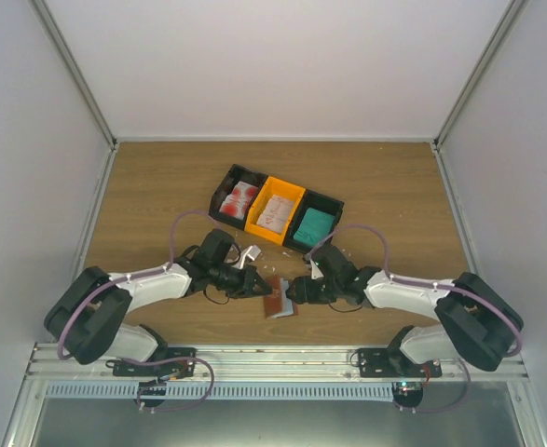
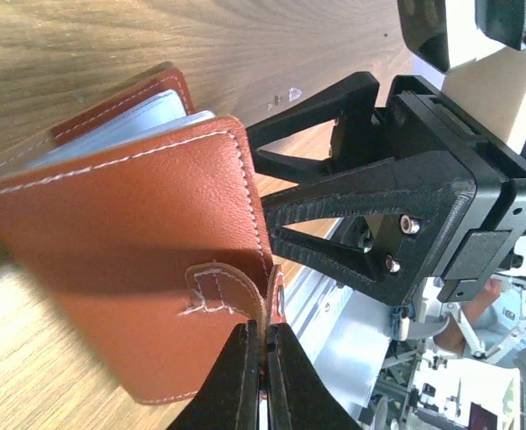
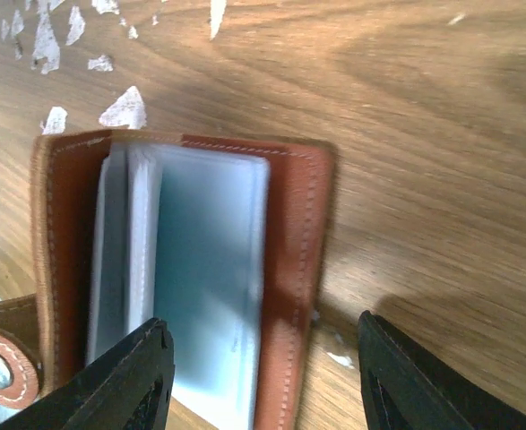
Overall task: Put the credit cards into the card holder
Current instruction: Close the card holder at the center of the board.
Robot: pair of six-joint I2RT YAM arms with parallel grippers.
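The card holder (image 3: 289,233) lies open between the spread right end effector's (image 3: 263,339) fingers, pockets facing it; the left end effector (image 2: 264,345) pinches its cover at the strap.

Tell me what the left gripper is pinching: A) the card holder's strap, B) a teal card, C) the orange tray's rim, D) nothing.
A: the left wrist view shows the left gripper shut on the strap of the card holder.
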